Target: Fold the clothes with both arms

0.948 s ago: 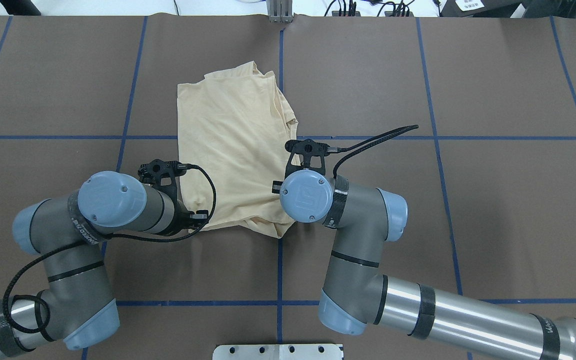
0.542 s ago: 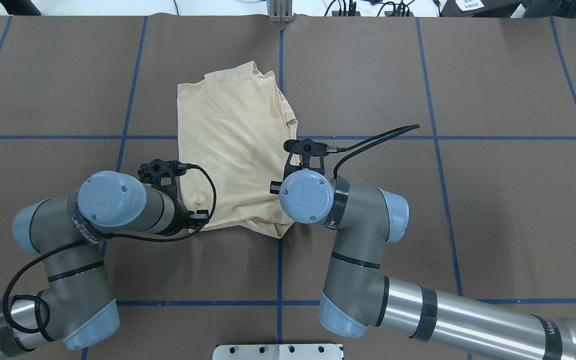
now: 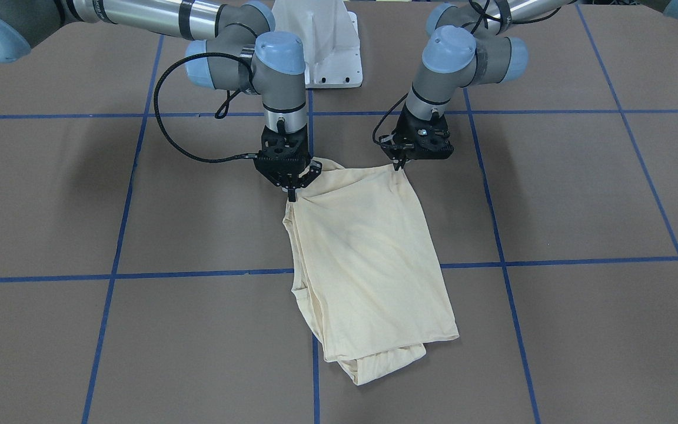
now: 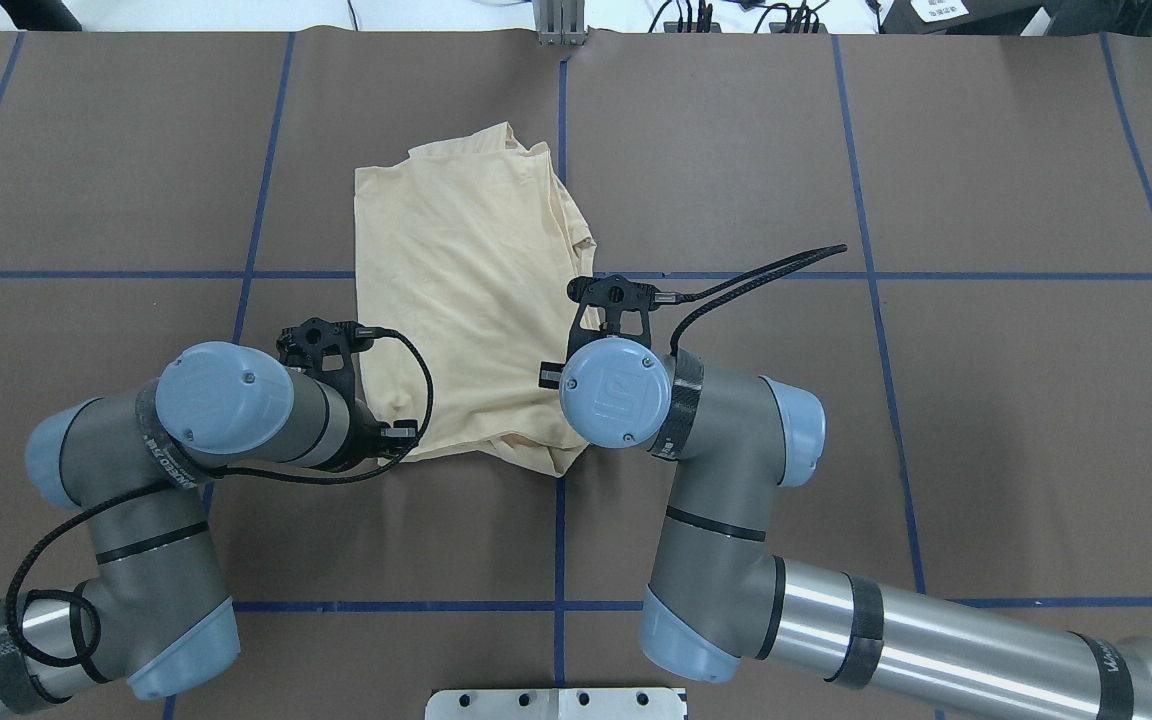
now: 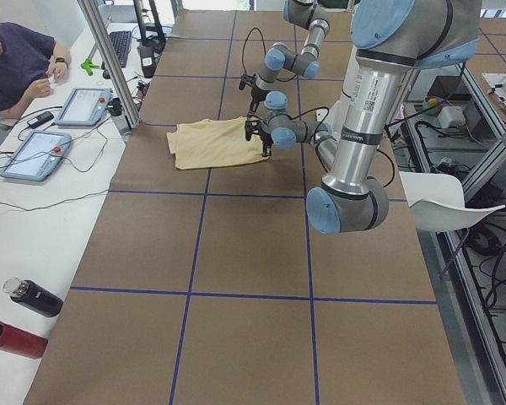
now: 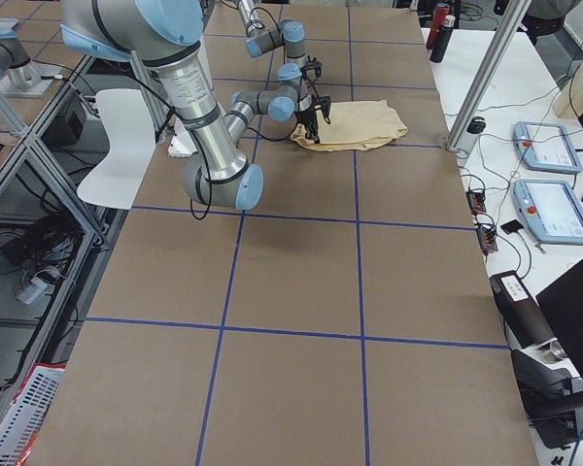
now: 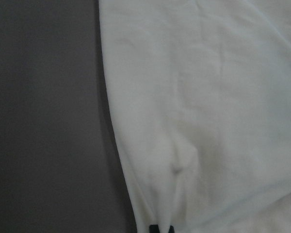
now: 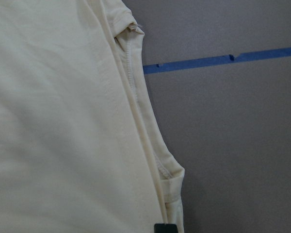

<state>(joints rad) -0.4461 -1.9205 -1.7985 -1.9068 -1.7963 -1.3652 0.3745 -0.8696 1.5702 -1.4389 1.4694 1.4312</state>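
Right gripper (image 3: 292,191) shut, empty; left gripper (image 3: 401,165) clamped on T-shirt (image 3: 368,259) near corner; long axis runs forward, away from both.

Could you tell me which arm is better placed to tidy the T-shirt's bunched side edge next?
Probably right: the right hand is empty, just above that layered side's corner; the left hand holds the smoother opposite corner.

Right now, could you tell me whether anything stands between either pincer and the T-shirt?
Nothing visible does. The left pincer pinches a corner of the T-shirt along its edge nearest the robot, with no gap; the right pincer holds nothing.
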